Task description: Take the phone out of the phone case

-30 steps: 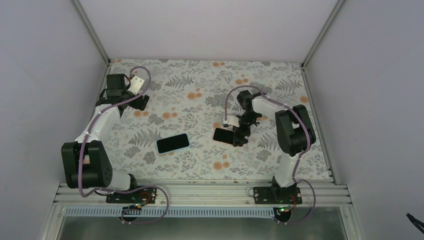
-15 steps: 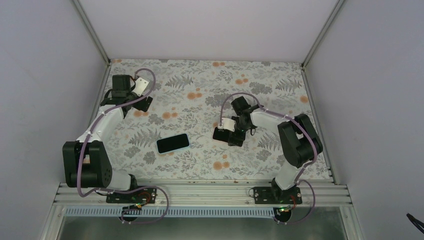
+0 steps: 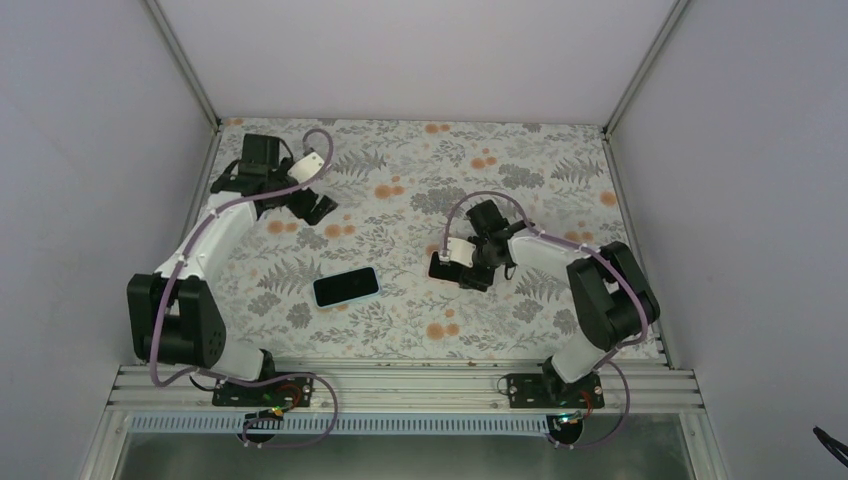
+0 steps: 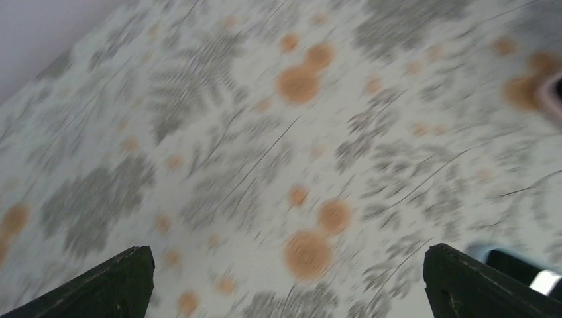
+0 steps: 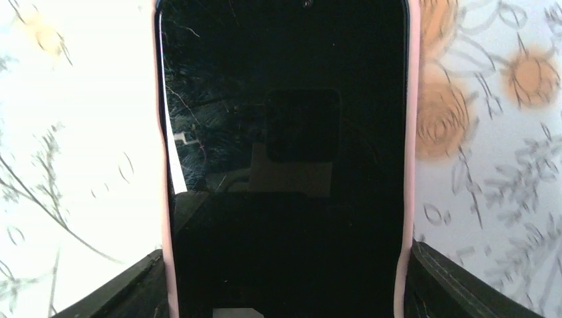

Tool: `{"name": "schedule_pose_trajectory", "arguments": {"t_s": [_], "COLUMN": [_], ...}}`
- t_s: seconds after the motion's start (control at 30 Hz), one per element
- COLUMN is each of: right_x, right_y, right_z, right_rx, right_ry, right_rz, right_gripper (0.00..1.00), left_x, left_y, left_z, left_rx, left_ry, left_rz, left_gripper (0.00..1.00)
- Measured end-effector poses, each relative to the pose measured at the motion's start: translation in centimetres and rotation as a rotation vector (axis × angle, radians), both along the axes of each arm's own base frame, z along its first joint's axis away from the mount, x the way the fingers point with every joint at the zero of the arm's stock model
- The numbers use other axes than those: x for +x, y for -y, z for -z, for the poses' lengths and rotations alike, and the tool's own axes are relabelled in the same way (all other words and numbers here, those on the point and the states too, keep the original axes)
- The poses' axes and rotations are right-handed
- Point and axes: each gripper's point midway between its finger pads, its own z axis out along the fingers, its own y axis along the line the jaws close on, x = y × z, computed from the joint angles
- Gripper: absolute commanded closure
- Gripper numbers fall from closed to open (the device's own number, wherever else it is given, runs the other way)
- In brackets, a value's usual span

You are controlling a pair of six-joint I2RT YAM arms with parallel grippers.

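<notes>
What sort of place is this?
Probably a robotics lab test cell: a left arm and a right arm bolted to an aluminium rail, plain white walls boxing in a floral tablecloth, with a blue-cased phone and a pink-cased phone as props.

1. The table [image 3: 400,150] is covered by a pale cloth printed with grey ferns and orange flowers.
2. A plain back wall [image 3: 420,50], a left wall [image 3: 80,150] and a right wall [image 3: 750,200], all light grey-lilac, close it on three sides.
3. One metal post [image 3: 183,65] rises from the far left corner, and a second post [image 3: 648,65] from the far right corner.
4. A ribbed metal rail [image 3: 400,385] runs along the near edge.
5. The light is soft and even, and the shadows are faint.
</notes>
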Motion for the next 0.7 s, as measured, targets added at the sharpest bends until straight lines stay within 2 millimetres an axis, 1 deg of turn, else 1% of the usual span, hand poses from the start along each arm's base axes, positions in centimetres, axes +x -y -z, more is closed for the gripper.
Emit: {"name": "schedule_pose_trajectory", "arguments": {"t_s": [0.03, 0.1, 0.17, 0.2, 0.27, 0.3, 0.33, 0.37, 0.43, 0.57, 0.63, 0.7], "right_x": [0.0, 0.1, 0.5, 0.6, 1.0, 1.1, 1.4, 1.6, 2.0, 2.8, 3.2, 3.7], "right_y": [0.3, 0.8, 0.9, 0.8, 0.0, -0.6, -1.4, -2.2, -3.6, -6.0, -6.8, -7.4], "right_z": [-0.1, -0.6, -1.5, -2.1, -3.6, -4.3, -5.1, -5.9, -7.1, -9.5, -10.3, -10.8], "right_rx": [-0.014, -0.035, -0.043, -0.04, -0.029, -0.02, -0.009, 0.004, 0.026, 0.063, 0.074, 0.082], "right_ry": [0.014, 0.034, 0.075, 0.097, 0.146, 0.169, 0.2, 0.226, 0.264, 0.334, 0.364, 0.384], "right_rz": [0.003, 0.009, 0.015, 0.012, -0.004, -0.016, -0.028, -0.042, -0.061, -0.082, -0.087, -0.087], "right_gripper": [0.48, 0.47, 0.46, 0.46, 0.48, 0.48, 0.48, 0.48, 0.47, 0.48, 0.48, 0.48], "left_x": [-0.1, -0.4, -1.1, -1.8, -2.9, -3.2, -3.5, -3.7, -4.0, -4.4, -4.7, -5.0], "left_y": [1.4, 3.9, 7.1, 9.1, 12.2, 13.4, 14.8, 15.7, 17.0, 17.7, 17.8, 18.0], "left_z": [-0.9, -1.9, -2.7, -3.0, -3.0, -2.9, -2.5, -2.0, -0.3, 3.1, 4.0, 4.2], "left_rx": [-0.037, -0.087, -0.137, -0.17, -0.221, -0.242, -0.266, -0.284, -0.312, -0.336, -0.343, -0.351], "left_ry": [-0.016, -0.042, -0.089, -0.13, -0.215, -0.254, -0.298, -0.335, -0.425, -0.559, -0.6, -0.619], "left_rz": [0.071, 0.18, 0.311, 0.39, 0.514, 0.56, 0.609, 0.636, 0.66, 0.653, 0.649, 0.65], "left_gripper": [0.0, 0.0, 0.0, 0.0, 0.0, 0.0, 0.0, 0.0, 0.0, 0.0, 0.0, 0.0]}}
